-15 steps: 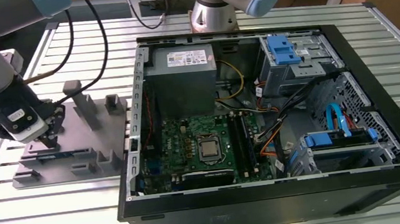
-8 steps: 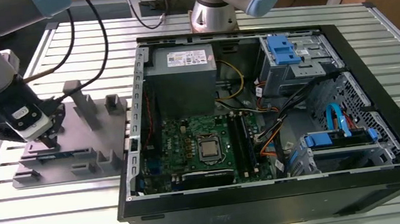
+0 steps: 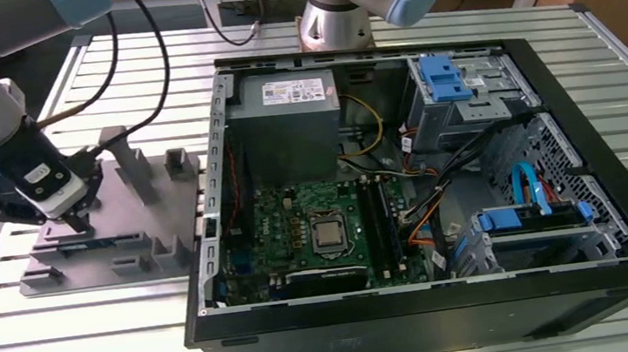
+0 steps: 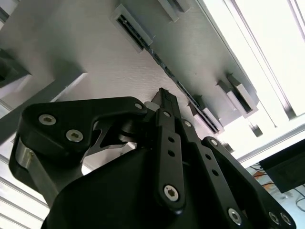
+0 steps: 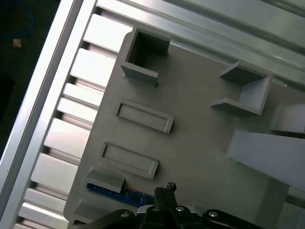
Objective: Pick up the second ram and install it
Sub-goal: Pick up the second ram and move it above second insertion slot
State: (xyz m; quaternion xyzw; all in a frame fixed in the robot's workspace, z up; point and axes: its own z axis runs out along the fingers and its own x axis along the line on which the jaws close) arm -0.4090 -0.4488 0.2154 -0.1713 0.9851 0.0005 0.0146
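Observation:
The second ram (image 3: 86, 245) stands on edge in a long slot of the grey tray (image 3: 125, 270) at the exterior view's left. In the first wrist view the second ram (image 5: 114, 192) shows as a blue-edged strip in the tray (image 5: 200, 109). My gripper (image 3: 77, 225) hangs just above the stick's middle, its fingers drawn together with nothing visible between them. The gripper (image 5: 167, 187) points down at the tray beside the strip. In the second wrist view the black gripper (image 4: 162, 93) sits close over the tray (image 4: 95, 57), a little off the slot line.
An open black computer case (image 3: 583, 69) lies at the exterior view's right, with a green motherboard (image 3: 294, 213), its processor (image 3: 329, 234) and memory slots (image 3: 380, 222). Upright posts (image 3: 131, 164) rise from the tray behind my gripper. Another arm's base (image 3: 333, 21) stands behind the case on the slatted metal table (image 3: 87, 349).

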